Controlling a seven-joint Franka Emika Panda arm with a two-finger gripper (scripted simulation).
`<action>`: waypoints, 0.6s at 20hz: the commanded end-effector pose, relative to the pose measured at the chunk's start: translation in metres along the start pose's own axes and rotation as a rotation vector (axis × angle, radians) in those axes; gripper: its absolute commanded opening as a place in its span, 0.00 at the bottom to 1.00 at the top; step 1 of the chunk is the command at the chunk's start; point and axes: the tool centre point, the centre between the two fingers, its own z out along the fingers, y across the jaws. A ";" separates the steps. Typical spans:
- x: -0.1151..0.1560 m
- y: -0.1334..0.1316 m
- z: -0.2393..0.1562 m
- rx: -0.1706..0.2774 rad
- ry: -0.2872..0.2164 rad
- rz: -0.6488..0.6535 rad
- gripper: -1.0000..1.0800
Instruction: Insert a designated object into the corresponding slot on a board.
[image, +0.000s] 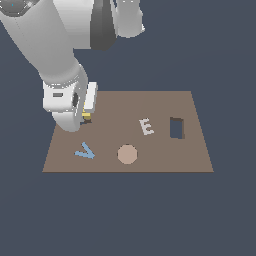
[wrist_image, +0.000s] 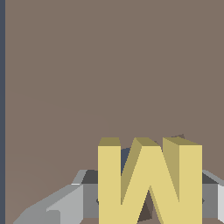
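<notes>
Yellow M sits clenched in your gripper, low over the board beyond the V; square it to the slot before pressing.

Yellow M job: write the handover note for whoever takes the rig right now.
Hand: shut on the yellow M, low over the brown board near its edge at the exterior view's left.
M-shaped slot: dark patches show just behind the M in the wrist view; alignment cannot be judged.
Done: the M is picked up and brought over the board.
Left: confirm the slot, seat the M, release.
Also on the board: white E, blue V, round disc, rectangular cut-out.
</notes>
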 end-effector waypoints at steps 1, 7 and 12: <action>-0.002 0.004 0.000 0.000 0.000 -0.064 0.00; -0.005 0.011 0.000 0.000 0.000 -0.174 0.00; -0.006 0.015 -0.001 0.000 0.000 -0.227 0.00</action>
